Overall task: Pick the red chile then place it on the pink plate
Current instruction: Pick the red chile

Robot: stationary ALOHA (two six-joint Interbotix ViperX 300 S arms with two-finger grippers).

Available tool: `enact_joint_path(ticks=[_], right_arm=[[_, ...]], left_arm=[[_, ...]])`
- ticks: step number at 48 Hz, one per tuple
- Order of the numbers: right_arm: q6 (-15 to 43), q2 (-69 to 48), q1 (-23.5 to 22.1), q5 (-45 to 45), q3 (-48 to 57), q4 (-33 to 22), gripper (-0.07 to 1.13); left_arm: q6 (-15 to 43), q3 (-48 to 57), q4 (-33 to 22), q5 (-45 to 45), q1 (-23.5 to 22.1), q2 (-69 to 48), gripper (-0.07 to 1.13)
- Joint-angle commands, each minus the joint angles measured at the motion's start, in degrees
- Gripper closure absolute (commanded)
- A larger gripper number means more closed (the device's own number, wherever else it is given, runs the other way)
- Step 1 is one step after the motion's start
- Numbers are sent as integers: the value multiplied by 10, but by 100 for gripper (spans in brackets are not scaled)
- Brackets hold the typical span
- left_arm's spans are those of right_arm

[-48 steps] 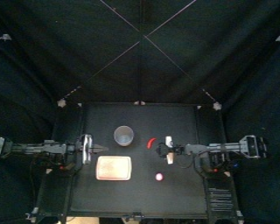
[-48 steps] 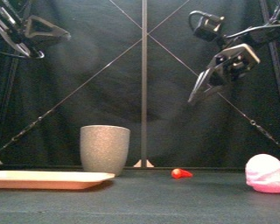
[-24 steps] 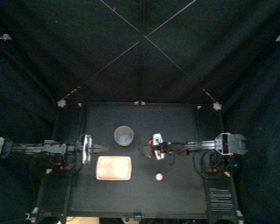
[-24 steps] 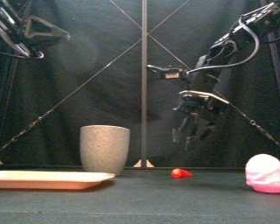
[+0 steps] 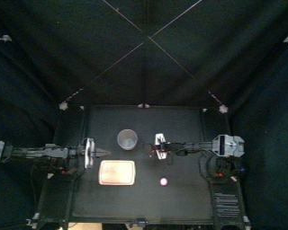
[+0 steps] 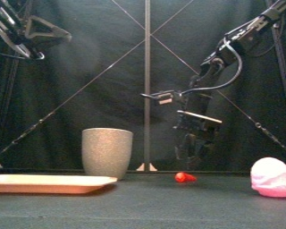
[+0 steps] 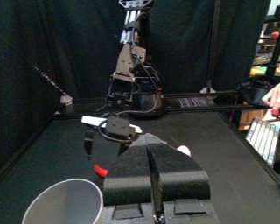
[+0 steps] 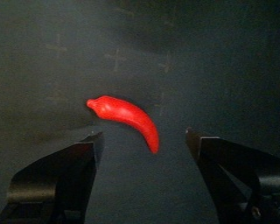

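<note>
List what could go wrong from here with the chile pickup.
1. The small curved red toy chile lies flat and slanted between the open jaws of the right claw. Closing could catch only its thin tip, or flick it away.
2. The tall grey speckled cup stands close to the flat pink tray. A low carry toward the tray might knock it.
</note>
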Motion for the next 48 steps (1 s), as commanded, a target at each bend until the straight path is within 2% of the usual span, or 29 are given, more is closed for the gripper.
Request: enact_joint_path(ticks=[1,19,28,34,43,48], right_arm=[[1,1,-12,-9,-14,2,2],[0,26,-31,-56,-22,38,3],[0,43,-31,-62,-22,51,8],[0,43,-31,-62,-22,54,19],[0,43,-31,-62,-19,61,46],[1,42,-30,-60,-18,73,51]], left_arm=[[1,-5,1,-3,2,3,109],[1,-5,2,-3,2,2,109],[1,-5,2,-3,2,2,109],[1,-4,1,-2,2,2,109],[0,-5,1,-2,2,2,109],[1,-5,1,-2,2,2,109]])
